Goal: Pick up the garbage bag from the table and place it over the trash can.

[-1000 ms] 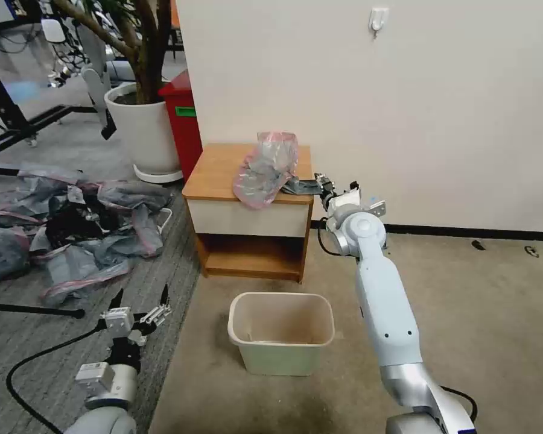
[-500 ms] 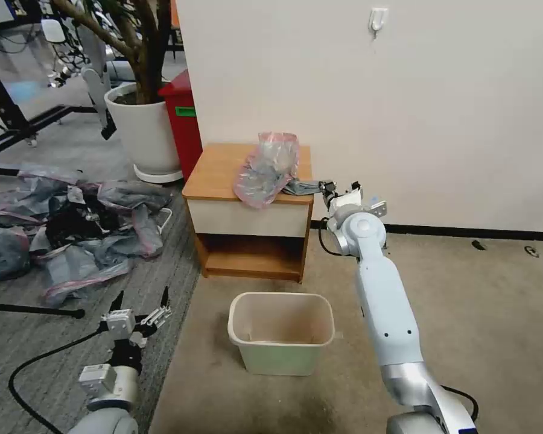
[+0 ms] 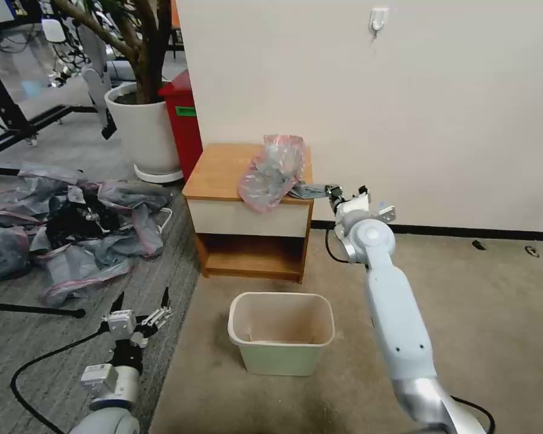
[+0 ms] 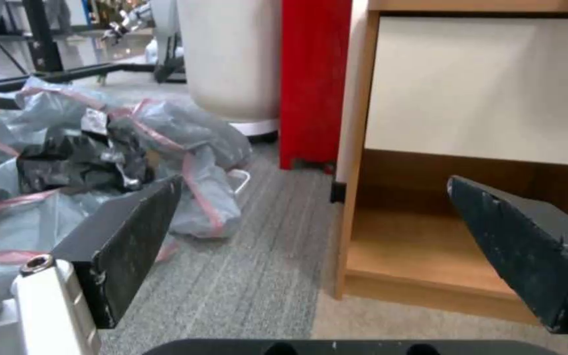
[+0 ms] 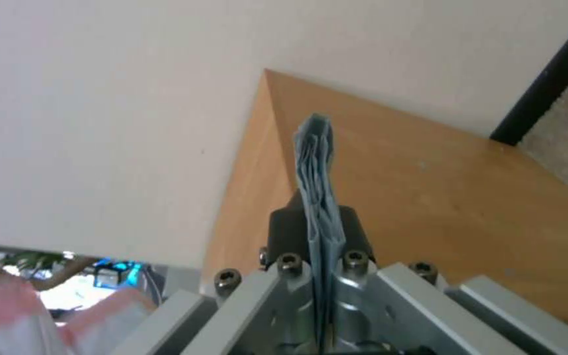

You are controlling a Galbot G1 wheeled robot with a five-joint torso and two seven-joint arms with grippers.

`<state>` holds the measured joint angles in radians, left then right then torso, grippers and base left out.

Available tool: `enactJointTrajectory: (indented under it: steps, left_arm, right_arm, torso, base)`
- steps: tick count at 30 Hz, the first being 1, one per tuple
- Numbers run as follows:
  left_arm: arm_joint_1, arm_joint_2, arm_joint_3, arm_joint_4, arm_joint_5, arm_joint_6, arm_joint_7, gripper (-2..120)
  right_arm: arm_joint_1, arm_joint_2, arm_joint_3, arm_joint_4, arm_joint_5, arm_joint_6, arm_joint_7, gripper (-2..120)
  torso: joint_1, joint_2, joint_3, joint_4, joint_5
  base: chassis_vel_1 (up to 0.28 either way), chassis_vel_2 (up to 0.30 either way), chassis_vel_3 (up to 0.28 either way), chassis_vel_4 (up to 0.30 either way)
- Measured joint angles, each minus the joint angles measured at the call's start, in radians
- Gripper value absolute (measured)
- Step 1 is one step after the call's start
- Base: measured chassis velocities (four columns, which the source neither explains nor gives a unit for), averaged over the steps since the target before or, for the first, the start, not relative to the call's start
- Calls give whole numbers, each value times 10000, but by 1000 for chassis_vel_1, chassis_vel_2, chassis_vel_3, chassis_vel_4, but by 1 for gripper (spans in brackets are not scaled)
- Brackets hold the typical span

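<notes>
The garbage bag, crinkled grey plastic with a pink band, lies at the right front of the table. A flat grey end of it stretches off the table's right edge into my right gripper, which is shut on it. In the right wrist view the folded grey garbage bag stands pinched in the right gripper over the table's wooden top. The cream trash can stands on the floor in front of the table. My left gripper hangs open and low over the carpet at the left.
A heap of grey-and-pink bags covers the floor at the left. A white plant pot and a tall red bin stand behind the table's left side. A wall runs behind the table.
My right gripper has drawn back to the right and slightly down, away from the table. The garbage bag has slid with it toward the table's right edge. The left arm has stayed put.
</notes>
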<state>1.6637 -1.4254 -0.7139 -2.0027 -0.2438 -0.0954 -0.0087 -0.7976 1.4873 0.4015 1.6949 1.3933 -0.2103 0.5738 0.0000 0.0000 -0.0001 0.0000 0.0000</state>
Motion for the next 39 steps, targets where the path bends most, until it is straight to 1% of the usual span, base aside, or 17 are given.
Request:
enactJointTrajectory:
  steps: [1,2,3,5,6,7,9,10,12,13,14,16,21,26,29,33,39]
  left_arm:
    - [-12,-33,-9,7,-2,0,-5,100]
    - [-12,-33,-9,7,-2,0,-5,100]
    - [-17,-54,-11,7,-2,0,-6,100]
    - [-25,-121,-11,9,-2,-2,-10,100]
    - [-28,-142,-10,10,-1,-3,-7,100]
    - [-28,-142,-10,10,-1,-3,-7,100]
    - [-36,-172,-16,10,-2,-7,-10,100]
    - [-36,-172,-16,10,-2,-7,-10,100]
    - [-46,-172,-19,19,-1,-13,-10,100]
    - [-46,-172,-19,19,-1,-13,-10,100]
    - [-58,-180,-17,35,-1,-20,-8,100]
    - [-63,-219,-5,62,1,-41,-9,100]
    - [-33,-266,54,68,63,-75,-10,100]
    - [-18,-328,140,72,225,-95,-4,100]
    - [-25,-349,158,71,258,-96,-1,100]
    - [-42,-375,180,88,281,-96,3,100]
    - [-86,-388,191,120,285,-95,3,100]
  right_arm:
    - [-475,-114,-11,680,225,-124,285,0]
    - [-475,-114,-11,680,225,-124,285,0]
    - [-799,-167,-29,1060,323,-210,497,0]
    - [-1780,-224,-152,2040,503,-391,1061,0]
    - [-2282,-202,-262,2501,535,-451,1268,0]
    - [-2282,-202,-262,2501,535,-451,1268,0]
    - [-3759,-19,-818,3610,310,-611,1600,0]
    - [-3759,-19,-818,3610,310,-611,1600,0]
    - [-4899,232,-1666,4293,-304,-653,1682,0]
    - [-4899,232,-1666,4293,-304,-653,1682,0]
    - [-5317,435,-2092,4470,-621,-653,1684,0]
    - [-5572,738,-2482,4541,-900,-630,1706,0]
    - [-5583,887,-2897,4238,-1358,-482,1689,0]
    - [-5235,450,-3177,3436,-1877,-185,1413,0]
    - [-5201,264,-3254,3252,-2057,-129,1362,0]
    - [-5293,-57,-3551,2883,-3136,108,1166,0]
    - [-5365,-330,-3729,2709,-4108,163,1092,0]
  torso:
    - [0,1,0,1,-2]
    - [0,1,0,1,-2]
    - [0,0,0,0,0]
    - [-1,1,0,-4,1]
    - [0,1,0,2,-1]
    - [0,1,0,2,-1]
    - [0,0,0,-2,1]
    - [0,0,0,-2,1]
    - [-1,1,0,-1,-2]
    - [-1,1,0,-1,-2]
    - [-1,1,-1,0,0]
    - [-1,1,-1,0,-2]
    - [-1,1,0,1,-2]
    - [-1,1,1,1,0]
    - [-1,1,1,1,0]
    - [0,1,1,1,1]
    - [-1,1,1,0,1]
  base:
    - [0,0,0,0]
    - [0,0,0,0]
    - [0,0,0,0]
    - [0,0,0,0]
    - [0,0,0,0]
    - [0,0,0,0]
    - [0,0,0,0]
    - [0,0,0,0]
    - [0,0,0,0]
    - [0,0,0,0]
    - [0,0,0,0]
    - [0,0,0,0]
    - [0,0,0,0]
    - [0,0,0,0]
    - [0,0,0,0]
    - [0,0,0,0]
    - [0,0,0,0]
